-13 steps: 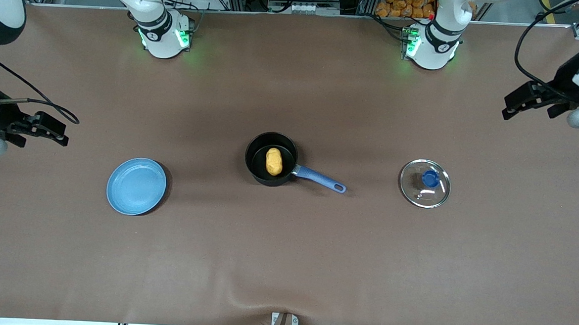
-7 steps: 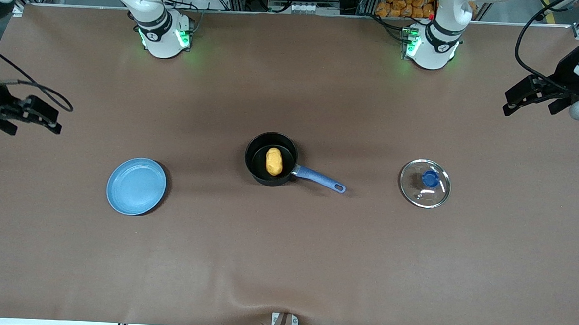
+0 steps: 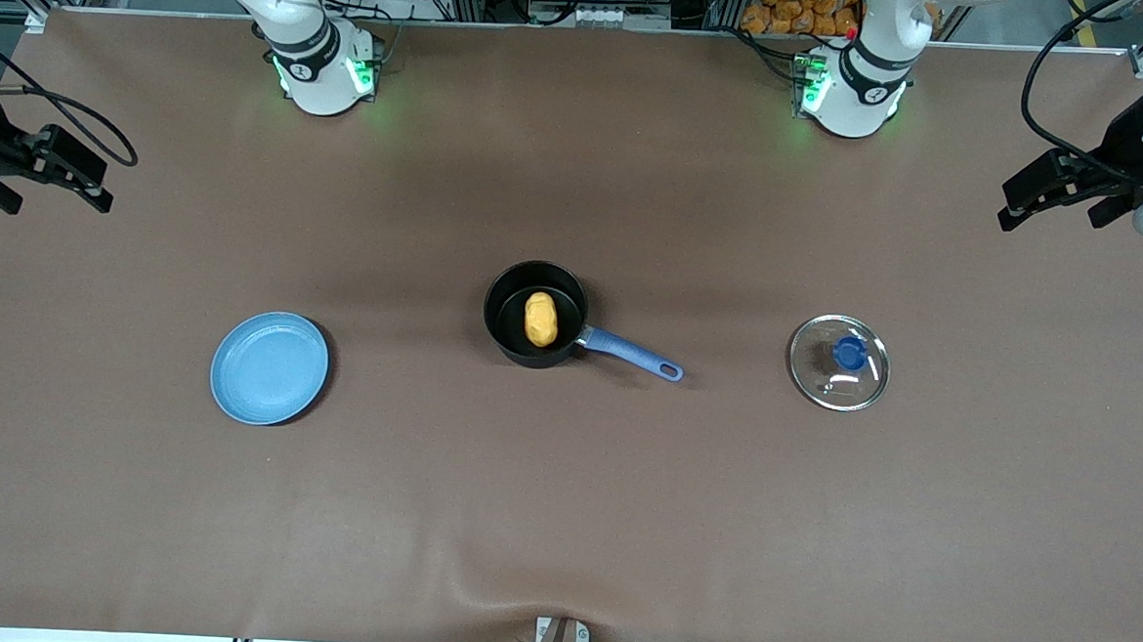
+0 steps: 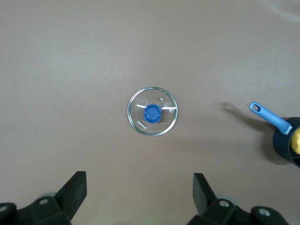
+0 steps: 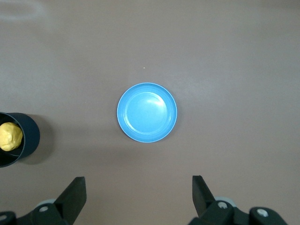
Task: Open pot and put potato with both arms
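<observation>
The black pot (image 3: 536,314) with its blue handle (image 3: 631,355) stands open at the table's middle. The yellow-orange potato (image 3: 540,318) lies inside it. The pot's edge and potato also show in the left wrist view (image 4: 291,146) and in the right wrist view (image 5: 16,139). My left gripper (image 3: 1003,212) is open and empty, high over the left arm's end of the table; it shows in the left wrist view (image 4: 139,187). My right gripper (image 3: 99,193) is open and empty, high over the right arm's end; it shows in the right wrist view (image 5: 139,187).
The glass lid (image 3: 839,361) with a blue knob lies on the table toward the left arm's end, also in the left wrist view (image 4: 153,112). A flat blue plate (image 3: 270,367) lies toward the right arm's end, also in the right wrist view (image 5: 147,112).
The right gripper has drawn away from the table's middle and up toward the bases' side. The left gripper has barely moved. The pot, potato, lid and plate have not moved.
</observation>
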Tool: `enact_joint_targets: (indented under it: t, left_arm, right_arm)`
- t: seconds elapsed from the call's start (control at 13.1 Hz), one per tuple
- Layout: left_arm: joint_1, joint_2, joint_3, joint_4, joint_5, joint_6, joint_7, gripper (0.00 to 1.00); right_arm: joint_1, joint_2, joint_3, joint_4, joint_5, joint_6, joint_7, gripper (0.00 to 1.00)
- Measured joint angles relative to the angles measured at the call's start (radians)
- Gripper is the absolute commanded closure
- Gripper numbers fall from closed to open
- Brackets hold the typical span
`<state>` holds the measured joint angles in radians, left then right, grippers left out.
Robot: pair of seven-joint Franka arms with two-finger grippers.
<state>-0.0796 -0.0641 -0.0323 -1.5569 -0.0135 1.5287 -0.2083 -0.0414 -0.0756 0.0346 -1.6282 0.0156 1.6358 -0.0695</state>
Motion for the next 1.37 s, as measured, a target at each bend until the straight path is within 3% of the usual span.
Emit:
enact_joint_targets:
  t: [1.37]
  left_arm:
    - [0.005, 0.000, 0.007, 0.000, 0.000, -0.001, 0.039, 0.00]
  right_arm:
    - [-0.002, -0.019, -0.001, -0.023, 0.000, 0.005, 0.000, 0.00]
